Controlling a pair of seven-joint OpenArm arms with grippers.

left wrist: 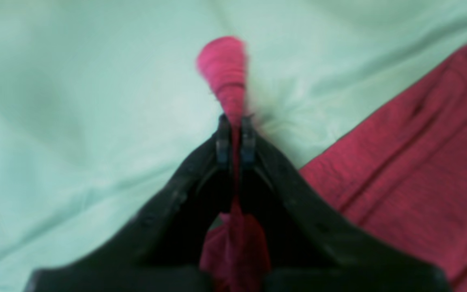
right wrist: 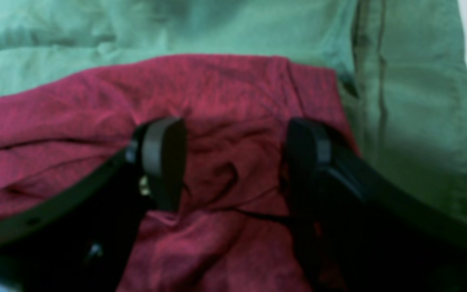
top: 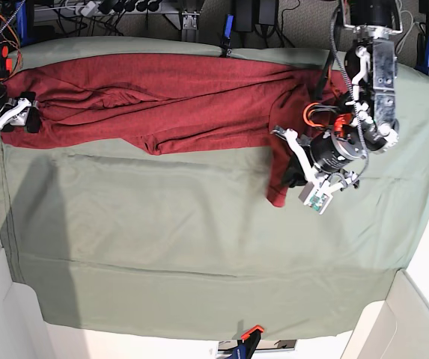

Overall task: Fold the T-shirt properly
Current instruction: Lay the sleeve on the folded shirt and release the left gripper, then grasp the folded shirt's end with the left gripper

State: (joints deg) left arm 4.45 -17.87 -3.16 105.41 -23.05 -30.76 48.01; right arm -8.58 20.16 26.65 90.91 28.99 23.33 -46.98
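Note:
The dark red T-shirt (top: 169, 97) lies stretched across the far side of the table, with one sleeve bent down toward the front at its right end. My left gripper (top: 293, 179) is shut on that sleeve's end. In the left wrist view the left gripper (left wrist: 235, 125) pinches a thin fold, the cuff (left wrist: 223, 69) sticks out past the tips, and more of the T-shirt (left wrist: 420, 162) lies to the right. My right gripper (top: 28, 112) is at the shirt's left end. In its wrist view the right gripper (right wrist: 235, 162) is open, its fingers (right wrist: 164, 162) straddling rumpled T-shirt (right wrist: 225, 89) fabric.
A sage-green table cloth (top: 199, 247) covers the whole table, wrinkled around the pinched sleeve. Cables and equipment (top: 199, 11) line the back edge. White bins stand at the front left (top: 4, 314) and front right (top: 409, 321). An orange-tipped clamp (top: 250, 333) sits at the front edge.

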